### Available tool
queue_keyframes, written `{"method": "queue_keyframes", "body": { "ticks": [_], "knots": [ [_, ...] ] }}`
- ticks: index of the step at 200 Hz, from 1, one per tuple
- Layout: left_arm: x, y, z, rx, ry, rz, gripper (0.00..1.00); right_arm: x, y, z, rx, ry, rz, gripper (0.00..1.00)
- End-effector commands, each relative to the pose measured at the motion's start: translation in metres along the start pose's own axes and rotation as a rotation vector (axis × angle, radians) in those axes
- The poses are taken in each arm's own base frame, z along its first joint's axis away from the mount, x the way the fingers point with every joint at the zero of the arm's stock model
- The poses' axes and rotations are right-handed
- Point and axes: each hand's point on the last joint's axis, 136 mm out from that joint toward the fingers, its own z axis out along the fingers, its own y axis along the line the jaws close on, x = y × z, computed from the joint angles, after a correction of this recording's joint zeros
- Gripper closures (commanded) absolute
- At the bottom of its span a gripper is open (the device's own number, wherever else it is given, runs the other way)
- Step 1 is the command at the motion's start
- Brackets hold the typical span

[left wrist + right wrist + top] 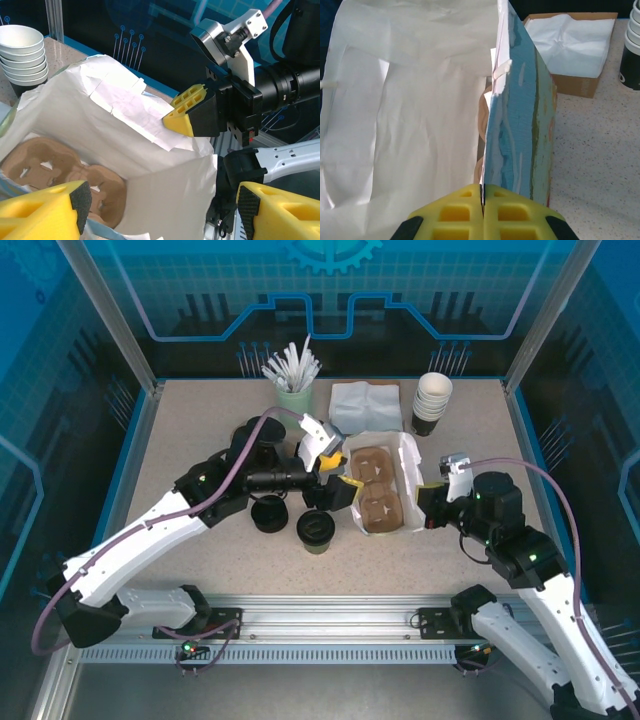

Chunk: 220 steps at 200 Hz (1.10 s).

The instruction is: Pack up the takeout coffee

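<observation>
No writing can be read: the bag (410, 455) (125, 100) (395, 100) is white inside and printed blue with greenish streaks outside. A pale mark on the dark bottom cup of the cup stack (432, 400) (22, 50) (632, 45) is too small to make out.

The coffee (315, 530) stands upright, lid on, towards the table's (200, 430) near edge, just left of the bag's near-left corner. A loose black lid (270, 512) lies beside it on the left.

The bag stands open at mid-table with a brown carrier (375, 485) (60, 165) lying in it. The right gripper (430, 498) (175, 117) (481, 195) is clenched on the rim of the bag's right wall. The left gripper (338, 470) (162, 200) hangs at the bag's left rim, jaws spread wide and grasping nothing, between the coffee and the bag's mouth.

Along the far edge stand a green cup of white sticks (293, 380), a box of napkins (365, 405) (570, 40) and the cup stack. The table is speckled beige, walled by blue panels with circuit patterns.
</observation>
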Motion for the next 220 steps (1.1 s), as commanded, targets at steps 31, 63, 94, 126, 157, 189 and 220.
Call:
{"method": "queue_keyframes", "body": {
  "ticks": [31, 63, 94, 126, 157, 189, 220],
  "knots": [
    [0.003, -0.006, -0.002, 0.030, -0.008, -0.050, 0.29, -0.003, 0.015, -0.004, -0.110, -0.113, -0.052, 1.00],
    [0.008, -0.008, 0.003, 0.052, 0.007, -0.068, 0.34, 0.001, 0.021, -0.012, -0.153, -0.160, -0.082, 1.00],
    [0.013, -0.008, 0.010, 0.066, 0.040, -0.082, 0.37, 0.004, 0.021, -0.016, -0.160, -0.179, -0.089, 1.00],
    [0.010, -0.009, 0.015, 0.069, 0.050, -0.098, 0.39, 0.003, 0.015, -0.016, -0.122, -0.175, -0.055, 1.00],
    [0.002, -0.012, 0.017, 0.056, 0.046, -0.103, 0.41, -0.005, 0.004, -0.017, -0.056, -0.167, 0.055, 1.00],
    [-0.012, -0.017, 0.016, -0.020, 0.025, -0.088, 0.43, -0.016, -0.002, -0.025, -0.015, -0.194, 0.177, 1.00],
    [-0.025, -0.025, 0.014, -0.097, 0.019, -0.057, 0.43, -0.024, -0.011, -0.031, 0.039, -0.219, 0.281, 1.00]
  ]
}}
